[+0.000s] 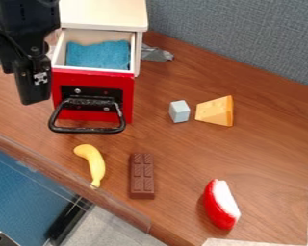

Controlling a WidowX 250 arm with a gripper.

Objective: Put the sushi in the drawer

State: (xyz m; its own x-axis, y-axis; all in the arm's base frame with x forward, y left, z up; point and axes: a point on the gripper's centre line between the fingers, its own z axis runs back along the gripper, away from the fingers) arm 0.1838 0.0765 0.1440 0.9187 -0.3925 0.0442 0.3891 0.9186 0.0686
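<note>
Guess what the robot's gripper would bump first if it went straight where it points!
Probably the table: the gripper points down, beside the drawer. But I can't tell how deep it hangs, so it might touch the handle first.

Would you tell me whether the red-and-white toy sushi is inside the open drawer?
No, the sushi lies on the wooden tabletop, while the drawer holds a blue cloth.

Office-like workspace; grey fabric partition (240, 43) behind; wood-grain desktop (182, 158); speckled grey floor (121, 229) below
</note>
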